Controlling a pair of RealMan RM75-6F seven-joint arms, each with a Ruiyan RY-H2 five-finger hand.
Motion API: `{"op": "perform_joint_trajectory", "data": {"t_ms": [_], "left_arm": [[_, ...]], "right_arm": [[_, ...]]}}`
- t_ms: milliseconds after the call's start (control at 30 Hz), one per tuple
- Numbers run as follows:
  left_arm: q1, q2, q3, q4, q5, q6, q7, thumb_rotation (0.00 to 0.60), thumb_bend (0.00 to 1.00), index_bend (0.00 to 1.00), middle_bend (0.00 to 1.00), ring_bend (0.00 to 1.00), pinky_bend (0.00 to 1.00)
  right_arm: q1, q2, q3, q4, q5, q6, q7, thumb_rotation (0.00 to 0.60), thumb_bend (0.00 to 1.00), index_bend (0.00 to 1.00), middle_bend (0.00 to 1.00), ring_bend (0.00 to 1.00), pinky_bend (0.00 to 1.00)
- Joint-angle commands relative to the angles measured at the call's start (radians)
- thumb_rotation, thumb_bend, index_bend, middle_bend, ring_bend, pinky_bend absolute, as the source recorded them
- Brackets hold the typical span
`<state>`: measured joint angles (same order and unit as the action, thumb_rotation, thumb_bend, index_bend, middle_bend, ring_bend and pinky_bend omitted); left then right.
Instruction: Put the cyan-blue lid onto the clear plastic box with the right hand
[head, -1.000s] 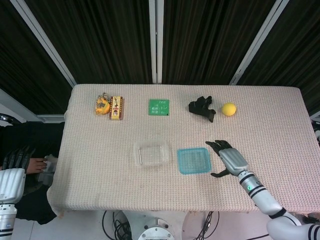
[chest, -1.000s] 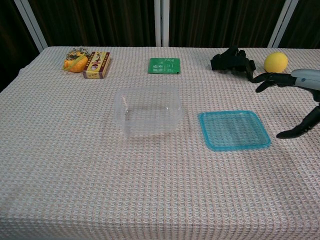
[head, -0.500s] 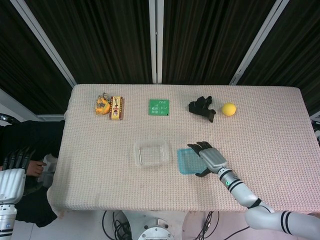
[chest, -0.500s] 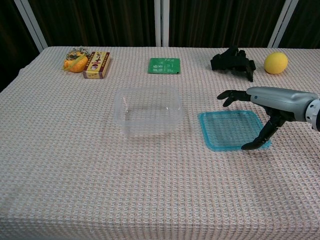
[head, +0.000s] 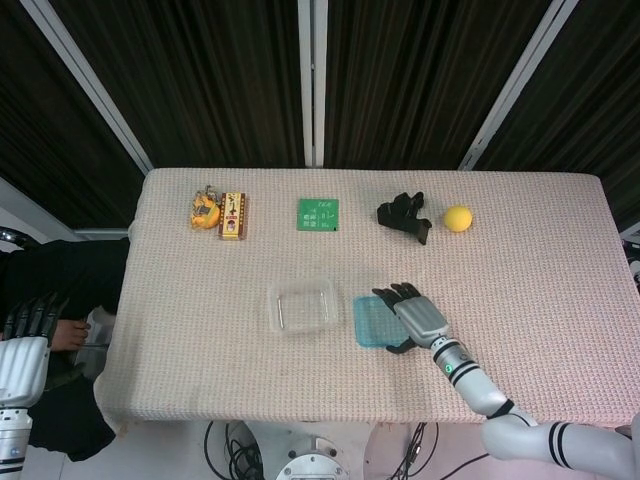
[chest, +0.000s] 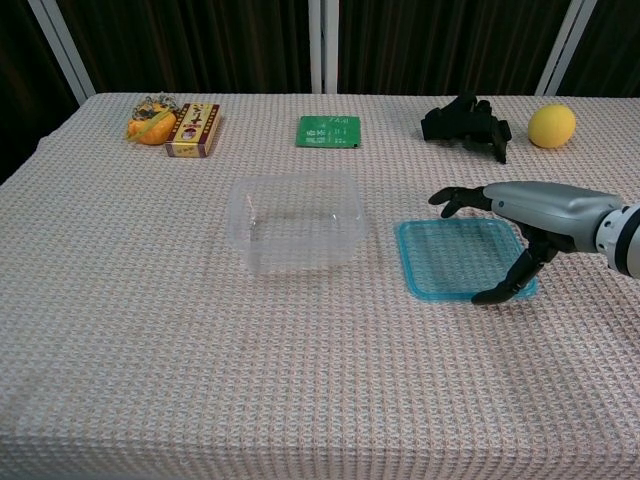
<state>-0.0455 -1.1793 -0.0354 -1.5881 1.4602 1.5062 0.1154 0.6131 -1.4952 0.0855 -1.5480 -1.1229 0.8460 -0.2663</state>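
Note:
The cyan-blue lid (chest: 450, 257) (head: 372, 322) lies flat on the cloth just right of the clear plastic box (chest: 294, 220) (head: 302, 306), which stands open-topped and empty. My right hand (chest: 520, 215) (head: 412, 316) hovers over the lid's right half, fingers spread, thumb reaching down at the lid's near right corner. It holds nothing. My left hand (head: 28, 325) hangs off the table's left edge, fingers apart, and is absent from the chest view.
Along the far edge sit an orange toy (chest: 150, 124), a small yellow-red box (chest: 194, 129), a green card (chest: 329, 131), a black object (chest: 466, 122) and a yellow lemon (chest: 552, 125).
My right hand swept left from beside the lid to above its right half, then crept slightly further left. The lid shifted slightly left; the box stayed put.

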Motion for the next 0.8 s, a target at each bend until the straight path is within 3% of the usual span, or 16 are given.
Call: {"op": "perform_joint_trajectory", "data": {"t_ms": [33,200,433,600,800], "left_arm": [[0.0,-0.001,0.0,0.002,0.0,-0.001,-0.003,0.6,0.05,0.09,0.02,0.0,0.0],[0.0,-0.003,-0.001,0.009,-0.001,-0.002,-0.011,0.6,0.05,0.09,0.02,0.0,0.0],[0.0,-0.006,-0.001,0.017,-0.002,-0.005,-0.023,0.6,0.05,0.09,0.02,0.0,0.0],[0.0,-0.004,-0.001,0.015,-0.002,-0.007,-0.023,0.6,0.05,0.09,0.02,0.0,0.0],[-0.001,0.001,0.0,0.001,0.003,-0.004,-0.01,0.6,0.05,0.09,0.02,0.0,0.0]], "right_arm": [[0.002,-0.002,-0.004,0.003,0.001,-0.001,-0.001,0.6,0.02,0.0,0.14,0.0,0.0],[0.002,-0.016,-0.003,0.016,0.003,0.013,0.002,0.6,0.03,0.01,0.21,0.0,0.0],[0.003,0.01,-0.009,-0.007,-0.006,0.03,-0.021,0.6,0.09,0.12,0.3,0.0,0.0],[-0.002,0.126,-0.013,-0.108,-0.019,0.036,-0.02,0.6,0.1,0.13,0.31,0.0,0.0],[-0.008,0.284,0.014,-0.245,-0.085,0.025,0.11,0.6,0.1,0.15,0.32,0.0,0.0]]}}
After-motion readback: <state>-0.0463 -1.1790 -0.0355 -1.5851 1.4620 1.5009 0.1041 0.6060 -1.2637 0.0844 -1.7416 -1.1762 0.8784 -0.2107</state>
